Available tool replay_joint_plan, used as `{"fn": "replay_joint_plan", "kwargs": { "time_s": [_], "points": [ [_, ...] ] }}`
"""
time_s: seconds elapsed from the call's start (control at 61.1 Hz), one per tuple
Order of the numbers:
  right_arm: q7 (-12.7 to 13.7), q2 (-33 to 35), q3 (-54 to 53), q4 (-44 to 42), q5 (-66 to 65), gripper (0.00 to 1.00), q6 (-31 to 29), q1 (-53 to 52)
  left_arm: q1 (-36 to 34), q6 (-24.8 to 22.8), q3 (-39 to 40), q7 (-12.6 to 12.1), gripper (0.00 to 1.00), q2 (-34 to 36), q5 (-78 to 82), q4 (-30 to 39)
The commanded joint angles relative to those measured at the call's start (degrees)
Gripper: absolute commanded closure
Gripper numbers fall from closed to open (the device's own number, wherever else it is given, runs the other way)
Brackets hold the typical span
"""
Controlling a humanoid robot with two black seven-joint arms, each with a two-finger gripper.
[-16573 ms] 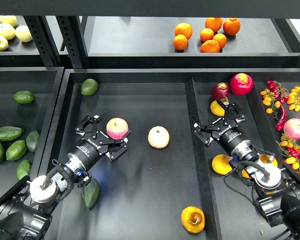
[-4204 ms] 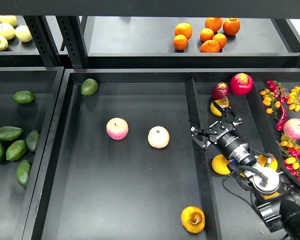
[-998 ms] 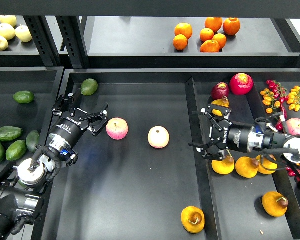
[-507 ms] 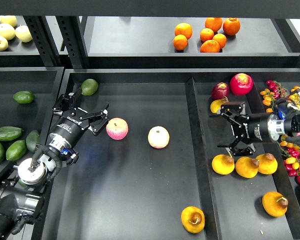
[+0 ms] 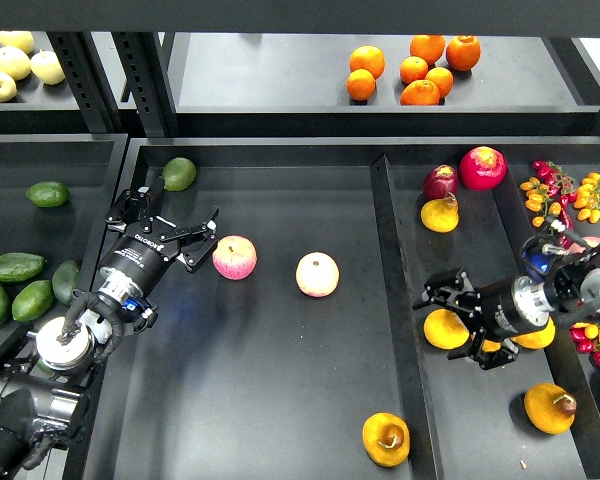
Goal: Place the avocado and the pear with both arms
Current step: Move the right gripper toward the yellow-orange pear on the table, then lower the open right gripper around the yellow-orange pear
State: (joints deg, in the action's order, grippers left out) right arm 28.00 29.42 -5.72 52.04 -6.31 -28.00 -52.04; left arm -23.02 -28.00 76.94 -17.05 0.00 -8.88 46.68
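The pear [image 5: 385, 438], yellow-orange with a curled brown stem, lies at the front of the middle tray [image 5: 280, 400], away from both grippers. Several dark green elongated avocados [image 5: 15, 266] lie in the left bin; I cannot tell which is the task's avocado. My left gripper [image 5: 168, 216] is open and empty, between the rounder light green avocado [image 5: 178, 173] and a pink apple [image 5: 234, 257]. My right gripper [image 5: 458, 324] is open in the right bin, its fingers straddling another yellow pear [image 5: 442, 328].
A second apple [image 5: 317, 274] lies mid-tray. The right bin [image 5: 460, 420] holds more pears [image 5: 550, 408] and red fruit [image 5: 483, 167]; small tomatoes and chillies [image 5: 565, 205] lie in another bin further right. A raised divider [image 5: 395, 300] separates the trays. Oranges [image 5: 420, 70] sit on the back shelf.
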Motion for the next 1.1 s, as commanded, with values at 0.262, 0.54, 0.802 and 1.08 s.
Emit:
{"fn": "replay_joint_plan", "kwargs": {
  "time_s": [0.262, 0.54, 0.802, 1.08],
  "points": [
    [0.0, -3.67, 3.79, -0.18, -0.02, 0.01, 0.0, 1.15, 0.0, 0.0, -0.39, 0.0, 0.01, 0.0, 0.0, -0.28],
    [0.0, -4.55, 5.2, -0.18, -0.28, 0.01, 0.0, 4.14, 0.0, 0.0, -0.48, 0.0, 0.01, 0.0, 0.0, -0.28],
    [0.0, -6.13, 5.2, -0.1, -0.19, 0.01, 0.0, 4.58, 0.0, 0.0, -0.48, 0.0, 0.01, 0.0, 0.0, -0.36],
    [0.0, -7.01, 5.28, 0.34, -0.28, 0.01, 0.0, 6.6, 0.0, 0.0, -0.39, 0.0, 0.01, 0.0, 0.0, -0.36]
  ]
}}
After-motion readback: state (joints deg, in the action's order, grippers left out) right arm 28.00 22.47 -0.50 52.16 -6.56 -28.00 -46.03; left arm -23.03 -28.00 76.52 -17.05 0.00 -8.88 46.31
